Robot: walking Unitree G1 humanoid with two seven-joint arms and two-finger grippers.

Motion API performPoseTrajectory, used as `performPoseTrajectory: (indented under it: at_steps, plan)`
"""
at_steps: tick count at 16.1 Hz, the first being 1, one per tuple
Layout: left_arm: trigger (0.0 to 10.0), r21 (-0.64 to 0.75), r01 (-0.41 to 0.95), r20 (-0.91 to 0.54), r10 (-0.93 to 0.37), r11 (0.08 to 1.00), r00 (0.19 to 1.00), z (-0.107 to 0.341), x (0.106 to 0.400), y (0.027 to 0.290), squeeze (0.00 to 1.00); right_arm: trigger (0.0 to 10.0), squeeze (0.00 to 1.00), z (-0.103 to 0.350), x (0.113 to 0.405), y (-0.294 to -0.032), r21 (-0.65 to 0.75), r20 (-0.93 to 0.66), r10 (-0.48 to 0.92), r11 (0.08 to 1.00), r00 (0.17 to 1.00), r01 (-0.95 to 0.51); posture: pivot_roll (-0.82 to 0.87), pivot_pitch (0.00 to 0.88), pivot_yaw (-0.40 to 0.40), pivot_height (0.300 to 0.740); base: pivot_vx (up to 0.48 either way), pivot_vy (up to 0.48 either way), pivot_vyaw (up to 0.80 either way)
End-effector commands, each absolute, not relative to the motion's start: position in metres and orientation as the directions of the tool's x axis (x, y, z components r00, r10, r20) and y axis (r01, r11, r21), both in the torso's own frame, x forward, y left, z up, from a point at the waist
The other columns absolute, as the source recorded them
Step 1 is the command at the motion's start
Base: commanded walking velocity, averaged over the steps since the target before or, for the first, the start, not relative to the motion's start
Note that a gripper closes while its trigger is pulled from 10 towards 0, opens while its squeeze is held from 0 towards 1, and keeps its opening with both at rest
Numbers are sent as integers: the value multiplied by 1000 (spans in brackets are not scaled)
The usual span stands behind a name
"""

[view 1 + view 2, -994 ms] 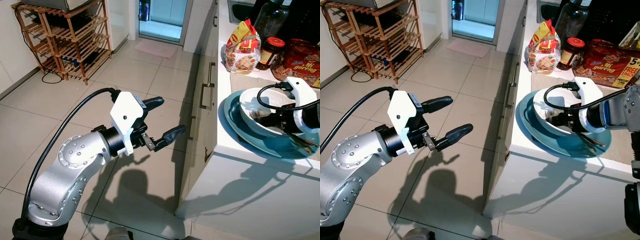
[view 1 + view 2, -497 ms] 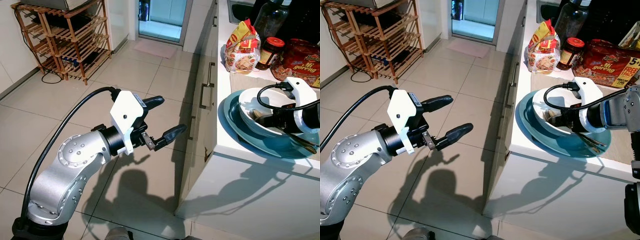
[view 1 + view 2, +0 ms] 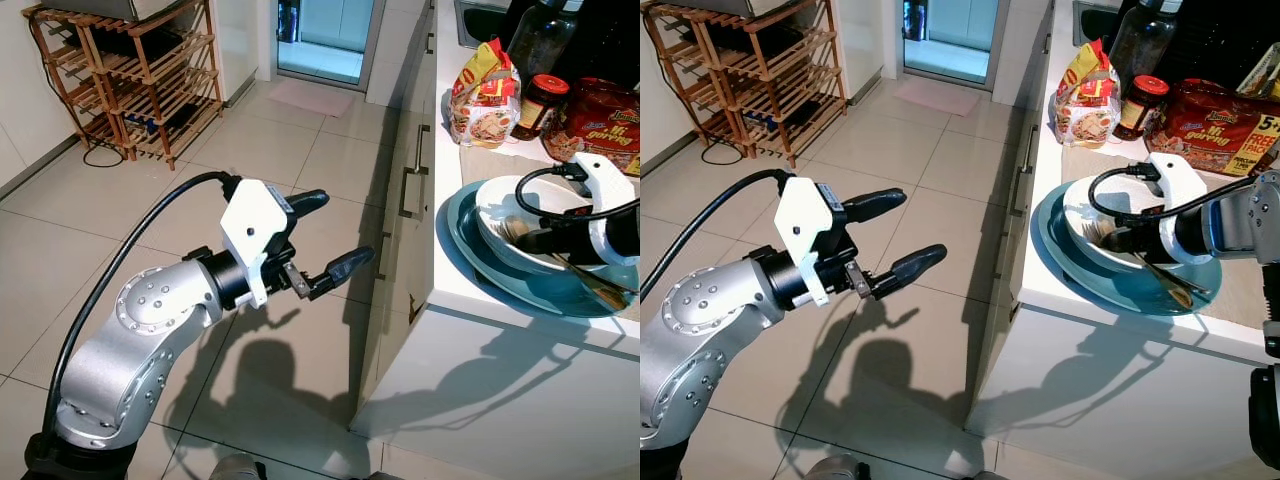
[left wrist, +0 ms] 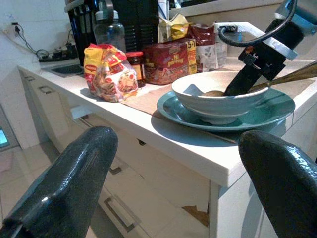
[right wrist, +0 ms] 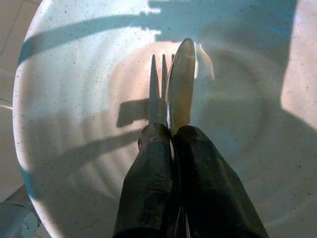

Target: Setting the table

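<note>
Right gripper (image 5: 171, 144) pinching a fork (image 5: 154, 91) and spoon (image 5: 181, 82) inside the white bowl (image 5: 64, 99).

Head views: the bowl is sitting on a teal plate (image 3: 1060, 245) at the counter (image 3: 1060, 300) edge, while the left gripper (image 3: 325, 235) is hovering over the floor, fingers spread wide. Left wrist view: it is facing the counter and a noodle packet (image 4: 110, 72). Right wrist view: fingers are clamping both utensils, tips reaching over the bowl's bottom.

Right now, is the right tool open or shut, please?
Shut: the right tool has its fingers pressed together on the fork and spoon over the white bowl.
</note>
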State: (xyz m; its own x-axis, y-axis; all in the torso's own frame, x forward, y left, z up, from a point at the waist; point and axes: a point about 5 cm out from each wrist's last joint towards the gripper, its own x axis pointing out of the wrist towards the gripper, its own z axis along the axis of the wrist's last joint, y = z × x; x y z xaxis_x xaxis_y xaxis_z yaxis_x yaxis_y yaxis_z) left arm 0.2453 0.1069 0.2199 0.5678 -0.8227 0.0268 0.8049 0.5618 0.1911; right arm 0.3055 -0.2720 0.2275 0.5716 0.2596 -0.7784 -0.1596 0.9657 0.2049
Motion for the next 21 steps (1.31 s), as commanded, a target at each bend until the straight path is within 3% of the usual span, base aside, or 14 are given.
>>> performPoseTrajectory:
  at_steps: [1,5,10,12,15,17,18,19,21]
  plan:
    - [10000,211,799,47,-822,563,567,226,247,104,0,0,0,233,305,-278,217,-761,253,967,597,-133,53,12,-94,740,0,0,0]
    - [10000,215,761,75,-787,612,612,230,251,110,0,0,0,237,302,-284,261,-726,259,961,637,-93,58,19,-95,740,0,0,0]
    - [10000,217,699,134,-731,681,670,237,258,116,0,0,0,264,293,-289,190,-616,148,981,774,-35,54,21,-87,740,0,0,0]
    - [10000,222,632,150,-666,743,730,237,265,120,0,0,0,276,288,-282,110,-516,82,994,853,-29,51,24,-82,740,0,0,0]
    - [10000,194,560,153,-589,805,793,236,271,125,0,0,0,286,279,-277,106,-417,24,994,909,22,49,25,-74,740,0,0,0]
    - [10000,183,512,148,-538,840,830,232,273,127,0,0,0,295,273,-274,63,-195,-35,997,980,48,42,29,-66,740,0,0,0]
    - [10000,181,472,153,-499,863,853,230,276,129,0,7373,0,296,271,-270,9,-132,-40,999,990,42,42,29,-66,740,0,0,0]
    - [10000,183,445,153,-472,877,868,229,278,129,0,10000,0,295,270,-265,-16,-79,-29,999,996,28,42,29,-66,740,0,0,0]
    - [10000,216,398,156,-434,892,887,228,283,129,0,10000,0,290,270,-257,-42,-21,-34,999,999,33,41,32,-61,740,0,0,0]
